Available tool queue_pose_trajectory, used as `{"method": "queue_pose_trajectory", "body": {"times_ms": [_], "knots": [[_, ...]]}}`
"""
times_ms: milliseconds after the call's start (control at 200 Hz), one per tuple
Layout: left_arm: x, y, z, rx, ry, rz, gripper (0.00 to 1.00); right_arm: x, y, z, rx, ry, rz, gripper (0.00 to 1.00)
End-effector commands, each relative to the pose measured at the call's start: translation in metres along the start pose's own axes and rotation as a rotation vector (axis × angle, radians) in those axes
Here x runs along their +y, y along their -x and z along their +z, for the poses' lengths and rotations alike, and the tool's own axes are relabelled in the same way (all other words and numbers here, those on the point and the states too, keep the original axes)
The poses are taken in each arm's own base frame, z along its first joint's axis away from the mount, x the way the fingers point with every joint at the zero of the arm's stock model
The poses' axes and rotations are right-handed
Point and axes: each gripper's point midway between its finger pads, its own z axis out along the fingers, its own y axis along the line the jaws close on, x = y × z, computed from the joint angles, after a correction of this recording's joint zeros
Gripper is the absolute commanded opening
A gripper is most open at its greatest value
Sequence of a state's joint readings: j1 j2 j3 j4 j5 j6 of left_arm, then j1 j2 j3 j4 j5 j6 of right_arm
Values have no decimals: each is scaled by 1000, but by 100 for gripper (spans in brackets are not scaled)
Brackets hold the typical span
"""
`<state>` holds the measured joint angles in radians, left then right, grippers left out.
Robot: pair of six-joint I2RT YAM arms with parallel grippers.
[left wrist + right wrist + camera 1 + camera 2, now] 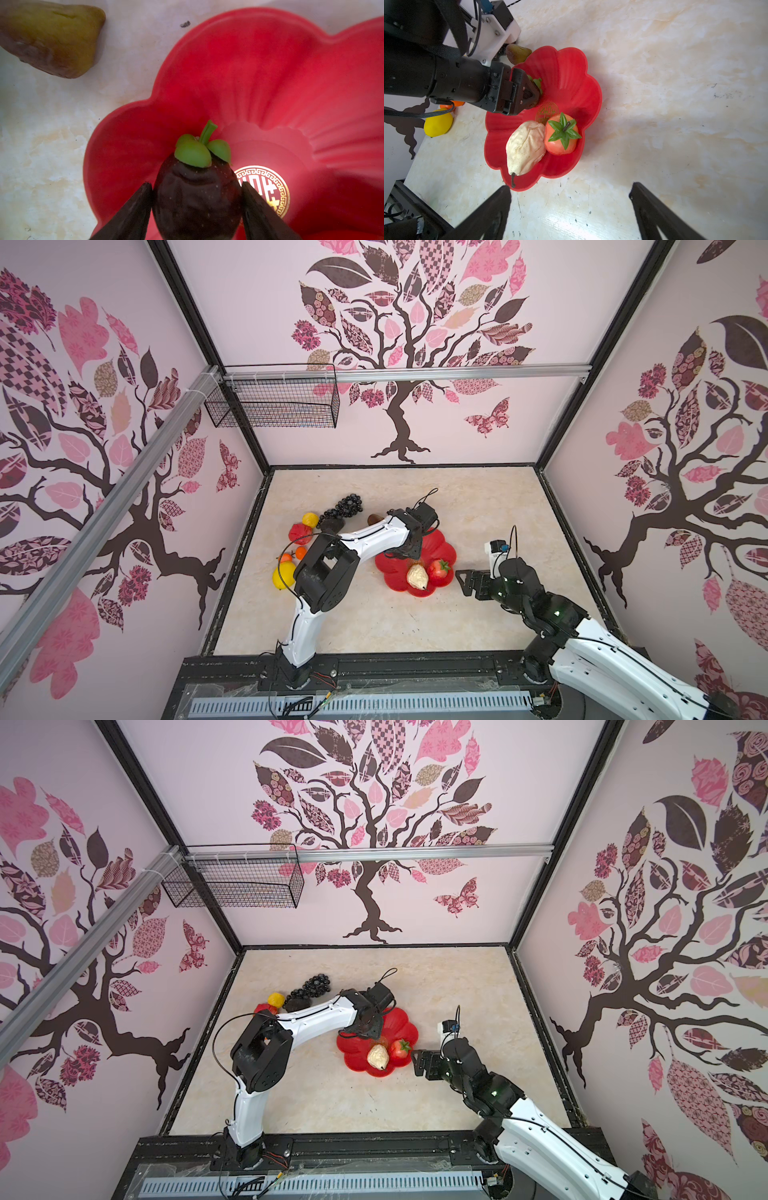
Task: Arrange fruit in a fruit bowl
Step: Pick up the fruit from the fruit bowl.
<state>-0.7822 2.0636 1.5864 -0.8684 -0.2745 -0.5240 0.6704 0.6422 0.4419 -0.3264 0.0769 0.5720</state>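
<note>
1. We see a red, flower-shaped fruit bowl (444,549) on a pale marbled tabletop (478,510).
2. The left gripper (196,184) is over the bowl's middle. It is clamped on a dark fruit (197,209) with a green leafy cap, just beside the bowl's gold emblem (268,187). We cannot tell whether the fruit touches the bowl's floor.
3. In the bowl's near side, towards the robot, a cream pear (525,147) and a red tomato (560,137) lie touching.
4. The right gripper (570,185) hovers over the tabletop just outside the bowl's rim, near the tomato. Its jaws are wide apart and hold nothing.
5. A brown fig (52,39) lies on the tabletop just beyond the bowl's far rim.
6. Well away from the bowl, on the left arm's side, sits a loose cluster: black grapes (347,506), two yellow lemons (284,574), a red apple (300,533) and two oranges (301,552).
</note>
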Motion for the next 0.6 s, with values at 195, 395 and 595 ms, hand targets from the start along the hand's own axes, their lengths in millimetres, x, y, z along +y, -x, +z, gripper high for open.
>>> {"method": "queue_pose_trajectory", "body": {"times_ms": [195, 395, 595], "knots": [[-7, 14, 2, -17, -17, -9, 63, 0, 1, -3, 2, -2, -7, 94], [-7, 18, -12, -62, -50, -5, 57, 2, 5, -5, -8, 0, -8, 95], [-6, 27, -51, -191, -126, -1, 54, 11, 16, -8, -20, 17, -11, 95]]}}
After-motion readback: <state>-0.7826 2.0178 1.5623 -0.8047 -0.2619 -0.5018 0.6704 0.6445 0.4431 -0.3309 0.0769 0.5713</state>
